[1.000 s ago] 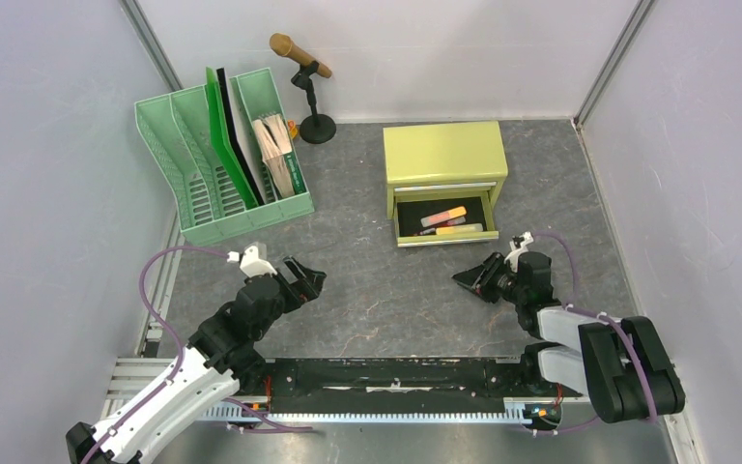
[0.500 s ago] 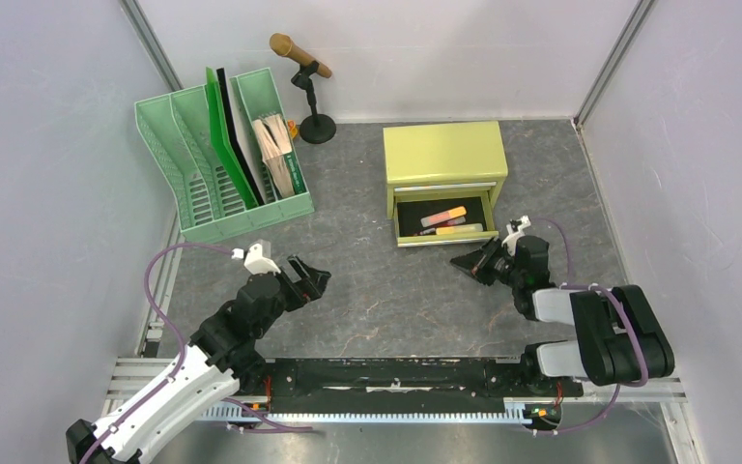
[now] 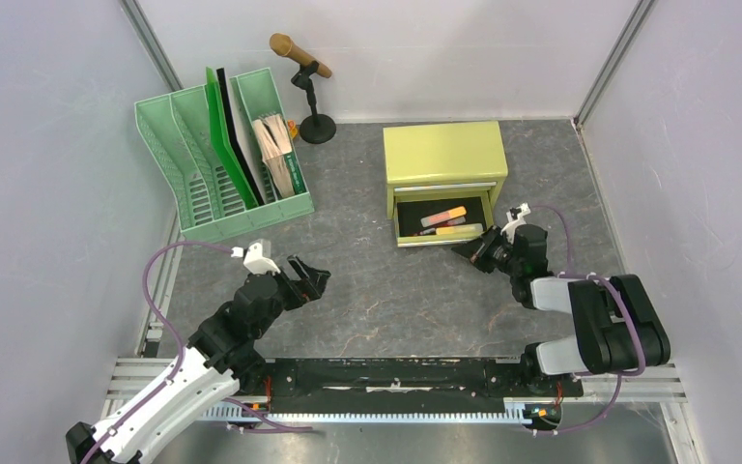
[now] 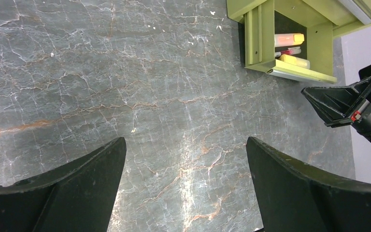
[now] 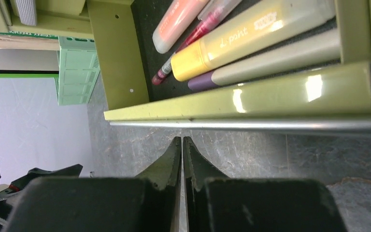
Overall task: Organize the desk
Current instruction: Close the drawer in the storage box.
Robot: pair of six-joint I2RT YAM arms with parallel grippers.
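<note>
Dark grey veined tabletop, pale walls all round. R jaws pressed together w/ nothing between, tips low over the tabletop right at the front lip of the open lower drawer; can't tell if they touch its metal rail. Drawer holds a yellow highlighter, orange highlighter, thin pink pen & pale pen. It belongs to the yellow-green cabinet, back right of centre. L jaws spread wide, empty, above bare tabletop near left, well apart from the cabinet. Far left: green file rack w/ folders, mic on stand beside it.
</note>
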